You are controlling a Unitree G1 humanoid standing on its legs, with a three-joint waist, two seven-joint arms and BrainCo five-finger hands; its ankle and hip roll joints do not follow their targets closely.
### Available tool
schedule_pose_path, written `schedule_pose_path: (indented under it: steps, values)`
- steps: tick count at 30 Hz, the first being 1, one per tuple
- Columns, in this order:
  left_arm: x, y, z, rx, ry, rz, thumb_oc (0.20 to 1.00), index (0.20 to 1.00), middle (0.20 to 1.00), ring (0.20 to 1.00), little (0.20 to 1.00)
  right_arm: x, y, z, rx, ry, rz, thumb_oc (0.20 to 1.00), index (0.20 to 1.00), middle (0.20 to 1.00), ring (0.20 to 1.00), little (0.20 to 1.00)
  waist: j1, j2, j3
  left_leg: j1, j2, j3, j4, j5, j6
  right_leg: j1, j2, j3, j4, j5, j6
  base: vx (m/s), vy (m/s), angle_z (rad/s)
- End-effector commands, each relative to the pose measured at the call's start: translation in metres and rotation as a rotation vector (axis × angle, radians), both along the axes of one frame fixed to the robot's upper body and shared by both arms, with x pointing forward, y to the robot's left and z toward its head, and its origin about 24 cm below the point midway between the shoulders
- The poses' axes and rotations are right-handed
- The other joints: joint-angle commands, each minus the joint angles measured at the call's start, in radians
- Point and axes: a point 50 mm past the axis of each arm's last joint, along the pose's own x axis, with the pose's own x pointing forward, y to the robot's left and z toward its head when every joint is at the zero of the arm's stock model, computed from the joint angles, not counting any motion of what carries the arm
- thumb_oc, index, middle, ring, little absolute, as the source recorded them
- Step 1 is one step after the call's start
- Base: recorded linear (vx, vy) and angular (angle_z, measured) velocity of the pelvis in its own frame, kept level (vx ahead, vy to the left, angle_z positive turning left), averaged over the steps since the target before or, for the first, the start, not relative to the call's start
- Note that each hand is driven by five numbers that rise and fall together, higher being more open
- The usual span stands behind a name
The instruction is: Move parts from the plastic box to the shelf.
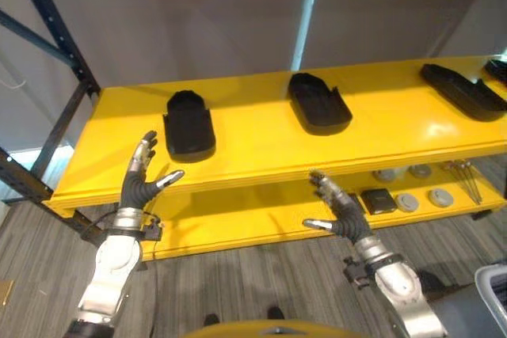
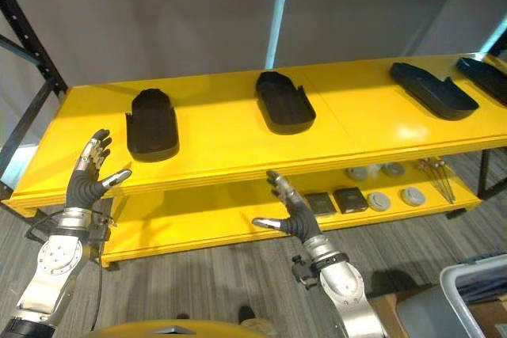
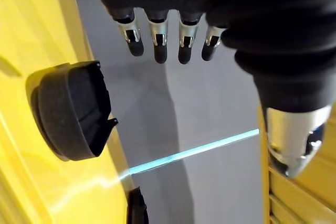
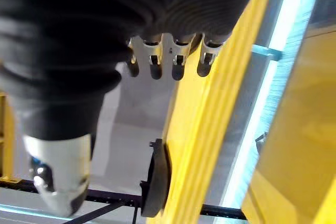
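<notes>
Several black moulded parts lie on the yellow shelf (image 1: 253, 148): one at the left (image 1: 188, 126), one in the middle (image 1: 318, 103) and a long one at the right (image 1: 463, 91). My left hand (image 1: 142, 176) is raised in front of the shelf's left end, just below and left of the left part, fingers straight and empty. My right hand (image 1: 337, 213) hovers open below the shelf's front edge, under the middle part, holding nothing. The left part (image 3: 71, 111) shows past my left fingers (image 3: 157, 43) in the left wrist view.
The lower shelf (image 1: 261, 219) carries round grey discs (image 1: 408, 202), small black blocks (image 1: 378, 200) and thin metal rods (image 1: 463, 180) at the right. A dark rack post (image 1: 55, 29) stands at the left. A grey plastic box rim (image 2: 475, 275) shows at the bottom right.
</notes>
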Motion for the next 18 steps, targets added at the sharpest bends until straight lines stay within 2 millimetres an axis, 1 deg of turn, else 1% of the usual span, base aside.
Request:
schedule_pose_path:
  steps: [1,4,6,7,8,10,12,14,16,18]
  values:
    - [0.002,0.008,0.004,0.093,-0.032,-0.010,1.000,1.000,1.000,1.000,1.000,0.026,0.009,0.032,0.008,-0.191,0.054,1.000,1.000,1.000,1.000,1.000,0.060,-0.062,-0.010,0.050,-0.014,-0.026,0.001,-0.152,0.044,0.014,-0.012,-0.014,0.033,-0.083,0.017,-0.02,0.009,-0.12]
    - [-0.002,0.017,-0.006,0.174,0.003,0.036,1.000,1.000,1.000,1.000,1.000,0.022,0.001,0.016,-0.084,-0.133,0.018,1.000,1.000,1.000,1.000,1.000,0.059,-0.065,-0.009,0.052,-0.012,-0.023,0.001,-0.154,0.044,0.014,-0.012,-0.012,0.032,-0.081,0.017,-0.02,-0.007,-0.08]
    - [-0.008,0.024,-0.022,0.224,0.064,0.080,1.000,1.000,1.000,1.000,1.000,0.015,-0.010,-0.005,-0.163,-0.056,-0.025,1.000,1.000,1.000,1.000,1.000,0.062,-0.067,-0.007,0.051,-0.013,-0.027,0.001,-0.152,0.043,0.016,-0.013,-0.016,0.030,-0.081,0.018,-0.01,-0.013,0.02]
    - [-0.017,0.030,-0.039,0.253,0.134,0.108,1.000,1.000,1.000,1.000,1.000,0.005,-0.022,-0.025,-0.226,0.019,-0.072,1.000,1.000,1.000,1.000,1.000,0.066,-0.068,-0.004,0.051,-0.013,-0.033,0.001,-0.152,0.042,0.018,-0.014,-0.021,0.028,-0.081,0.019,-0.01,-0.021,0.05]
    - [-0.017,0.029,-0.039,0.254,0.134,0.108,1.000,1.000,1.000,1.000,1.000,0.005,-0.022,-0.025,-0.226,0.019,-0.072,1.000,1.000,1.000,1.000,1.000,0.065,-0.068,-0.005,0.051,-0.013,-0.034,0.001,-0.152,0.042,0.018,-0.014,-0.022,0.027,-0.081,0.019,-0.01,-0.021,0.10]
    - [-0.026,0.037,-0.059,0.275,0.221,0.151,1.000,1.000,1.000,1.000,1.000,-0.005,-0.033,-0.049,-0.251,0.122,-0.135,1.000,1.000,1.000,1.000,1.000,0.070,-0.068,0.000,0.051,-0.013,-0.041,0.002,-0.151,0.041,0.022,-0.015,-0.028,0.025,-0.082,0.020,-0.01,-0.019,0.08]
    - [-0.033,0.044,-0.074,0.280,0.291,0.196,1.000,1.000,1.000,1.000,1.000,-0.015,-0.043,-0.071,-0.260,0.223,-0.197,1.000,1.000,1.000,1.000,1.000,0.074,-0.070,0.004,0.048,-0.014,-0.047,0.002,-0.149,0.041,0.023,-0.015,-0.034,0.023,-0.082,0.020,0.00,0.000,0.00]
    - [-0.043,0.052,-0.094,0.286,0.387,0.252,1.000,1.000,1.000,1.000,1.000,-0.027,-0.052,-0.096,-0.272,0.343,-0.266,1.000,1.000,1.000,1.000,1.000,0.079,-0.069,0.009,0.052,-0.011,-0.053,0.003,-0.156,0.040,0.031,-0.013,-0.039,0.021,-0.090,0.020,0.02,-0.027,0.07]
    - [-0.049,0.057,-0.107,0.294,0.456,0.278,1.000,1.000,1.000,1.000,1.000,-0.034,-0.057,-0.112,-0.276,0.424,-0.310,1.000,1.000,1.000,1.000,1.000,0.082,-0.070,0.013,0.050,-0.012,-0.058,0.004,-0.154,0.039,0.033,-0.013,-0.043,0.021,-0.091,0.019,-0.01,-0.029,0.17]
    - [-0.056,0.060,-0.125,0.300,0.551,0.297,1.000,1.000,1.000,1.000,1.000,-0.042,-0.061,-0.128,-0.287,0.514,-0.344,1.000,1.000,1.000,1.000,1.000,0.085,-0.071,0.016,0.048,-0.012,-0.065,0.005,-0.152,0.037,0.035,-0.013,-0.047,0.021,-0.092,0.018,-0.01,-0.032,0.14]
